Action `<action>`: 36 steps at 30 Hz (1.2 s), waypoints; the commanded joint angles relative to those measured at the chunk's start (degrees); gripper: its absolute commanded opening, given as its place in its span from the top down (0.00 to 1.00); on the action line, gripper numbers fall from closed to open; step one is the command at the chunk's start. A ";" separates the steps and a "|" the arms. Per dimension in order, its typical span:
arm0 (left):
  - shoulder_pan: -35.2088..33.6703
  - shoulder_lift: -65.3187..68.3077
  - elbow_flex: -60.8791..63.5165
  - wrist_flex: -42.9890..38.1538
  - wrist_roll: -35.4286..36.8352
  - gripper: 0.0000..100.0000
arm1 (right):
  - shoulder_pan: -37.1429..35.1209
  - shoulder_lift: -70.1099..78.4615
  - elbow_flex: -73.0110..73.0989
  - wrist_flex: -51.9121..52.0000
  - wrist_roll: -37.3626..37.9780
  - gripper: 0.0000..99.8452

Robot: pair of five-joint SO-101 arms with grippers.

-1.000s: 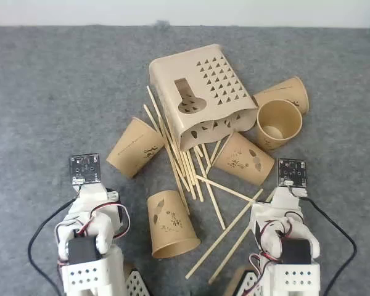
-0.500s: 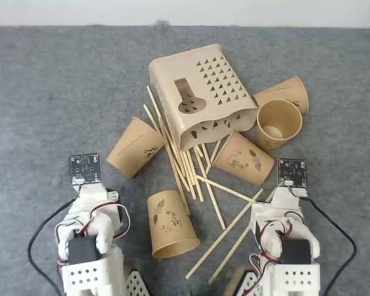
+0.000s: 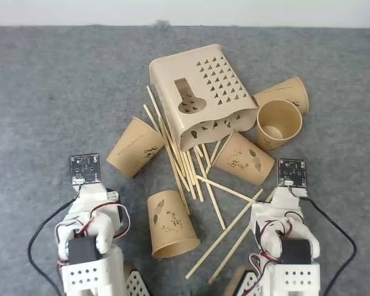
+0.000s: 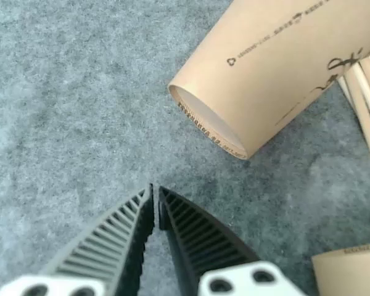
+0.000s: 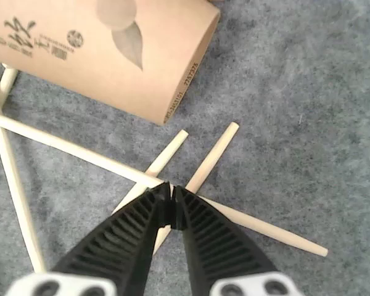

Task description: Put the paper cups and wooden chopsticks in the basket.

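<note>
On the grey felt counter, a beige plastic basket with triangular cut-outs lying tipped over, ringed by five brown paper cups, one upright just to its right and four on their sides, with pale wooden chopsticks strewn from the basket's near edge toward the two arms. Left jaws pressed together with nothing between them, poised over bare felt near a fallen cup's open rim. Right jaws likewise pressed together and empty, tips above crossing chopsticks beside another fallen cup.
</note>
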 commanded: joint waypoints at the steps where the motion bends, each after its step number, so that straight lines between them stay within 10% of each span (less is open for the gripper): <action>1: 0.26 -0.09 -0.31 0.26 0.62 0.99 | -0.57 -0.92 0.97 0.66 0.62 0.99; 17: 0.26 -0.18 -3.74 -0.70 0.53 0.99 | -1.19 -0.92 0.70 0.75 0.79 0.99; 22: 0.26 -0.18 -11.38 -2.11 0.53 0.99 | 9.27 -0.92 -0.79 0.66 1.32 0.99; 30: 13.98 0.26 -12.97 -13.45 -1.41 0.91 | 16.22 -0.92 -0.62 0.92 32.35 0.99; 36: 22.33 0.44 -17.01 -13.80 9.32 0.80 | 15.78 -0.92 -0.62 0.84 29.89 0.99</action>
